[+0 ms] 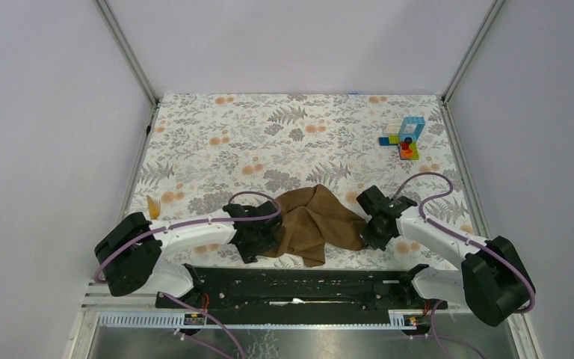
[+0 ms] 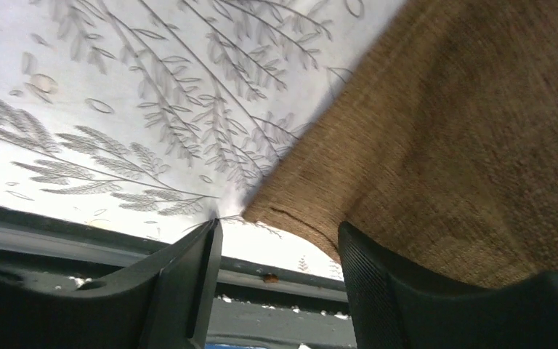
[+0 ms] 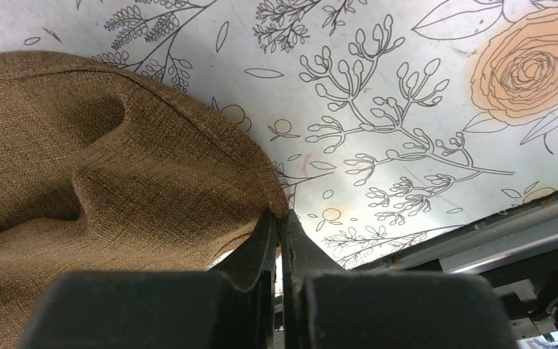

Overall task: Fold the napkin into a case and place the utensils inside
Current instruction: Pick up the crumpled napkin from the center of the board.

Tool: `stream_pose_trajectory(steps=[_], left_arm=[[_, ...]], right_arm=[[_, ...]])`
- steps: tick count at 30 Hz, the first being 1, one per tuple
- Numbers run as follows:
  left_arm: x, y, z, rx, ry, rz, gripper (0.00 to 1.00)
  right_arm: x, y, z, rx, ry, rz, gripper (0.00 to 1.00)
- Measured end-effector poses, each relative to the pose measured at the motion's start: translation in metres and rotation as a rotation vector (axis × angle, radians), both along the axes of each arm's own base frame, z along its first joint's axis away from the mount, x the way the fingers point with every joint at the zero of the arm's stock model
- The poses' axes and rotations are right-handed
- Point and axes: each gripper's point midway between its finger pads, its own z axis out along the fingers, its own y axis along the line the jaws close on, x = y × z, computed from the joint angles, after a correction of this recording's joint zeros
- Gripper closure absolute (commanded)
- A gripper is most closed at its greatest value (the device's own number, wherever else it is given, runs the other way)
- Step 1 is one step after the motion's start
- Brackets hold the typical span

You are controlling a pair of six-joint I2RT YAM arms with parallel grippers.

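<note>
The brown napkin (image 1: 314, 223) lies crumpled on the floral table covering, between my two grippers. My left gripper (image 1: 263, 241) is at its left edge. In the left wrist view that gripper (image 2: 280, 229) is open, with a napkin corner (image 2: 436, 131) just beyond the fingertips and lying beneath the right finger (image 2: 378, 269). My right gripper (image 1: 370, 230) is at the napkin's right edge. The right wrist view shows it (image 3: 282, 216) shut, pinching the hem of the napkin (image 3: 102, 167). The yellow-orange utensils (image 1: 153, 207) lie at the table's left edge, partly hidden behind the left arm.
A stack of colourful toy blocks (image 1: 406, 137) stands at the back right. The black base rail (image 1: 299, 284) runs along the near edge just below the napkin. Grey walls close the table on three sides.
</note>
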Motion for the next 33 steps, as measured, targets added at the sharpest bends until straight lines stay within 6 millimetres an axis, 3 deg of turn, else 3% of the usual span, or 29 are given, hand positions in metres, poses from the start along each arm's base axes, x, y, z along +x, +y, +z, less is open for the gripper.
stream_pose_trajectory(steps=[2, 5, 9, 20, 23, 27, 31, 33], left_arm=[[0.002, 0.009, 0.000, 0.039, -0.010, 0.013, 0.34], [0.004, 0.022, -0.002, 0.087, -0.008, 0.038, 0.46], [0.004, 0.030, -0.003, 0.114, 0.000, 0.060, 0.46], [0.003, 0.028, -0.006, 0.125, 0.019, 0.046, 0.45], [0.003, 0.029, -0.007, 0.135, 0.026, 0.044, 0.56], [0.002, 0.023, -0.011, 0.136, 0.050, 0.048, 0.85], [0.004, 0.012, -0.011, 0.106, 0.054, 0.042, 1.00], [0.004, 0.011, -0.010, 0.103, 0.053, 0.042, 1.00]], right_arm=[[0.000, 0.000, -0.001, 0.000, 0.001, 0.000, 1.00], [0.000, 0.000, -0.004, -0.008, 0.012, 0.003, 1.00], [0.001, 0.000, -0.007, -0.017, 0.024, 0.010, 1.00], [0.001, 0.000, -0.007, -0.019, 0.026, 0.018, 1.00], [0.001, 0.000, -0.007, -0.019, 0.026, 0.018, 1.00], [0.002, 0.000, -0.007, -0.022, 0.023, 0.018, 1.00], [0.005, -0.003, -0.006, -0.042, 0.009, 0.020, 1.00], [0.007, -0.005, -0.004, -0.054, -0.002, 0.022, 1.00]])
